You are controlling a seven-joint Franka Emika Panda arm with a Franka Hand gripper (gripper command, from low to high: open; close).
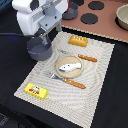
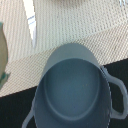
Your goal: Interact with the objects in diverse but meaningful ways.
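I see a dark grey two-handled pot (image 2: pixel 75 92) of smooth, matt plastic with a soft sheen inside. It sits at the edge of a woven placemat (image 1: pixel 95 75) with a coarse, ribbed cloth texture. The yellow red-marked packet (image 1: pixel 36 90) looks glossy. The orange ridged biscuit block (image 1: pixel 78 40) reads as matt plastic. The knife handles (image 1: pixel 76 84) look like wood. The worktop (image 1: pixel 112 105) is dull black.

- A black table top (image 1: pixel 107 95) fills most of the exterior view.
- A pale woven mat (image 1: pixel 97 72) lies across its middle.
- At the far edge sits a tan board (image 1: pixel 107 22) with round black discs (image 1: pixel 90 19), perhaps a toy stove.
- Light is even, with soft shadows.
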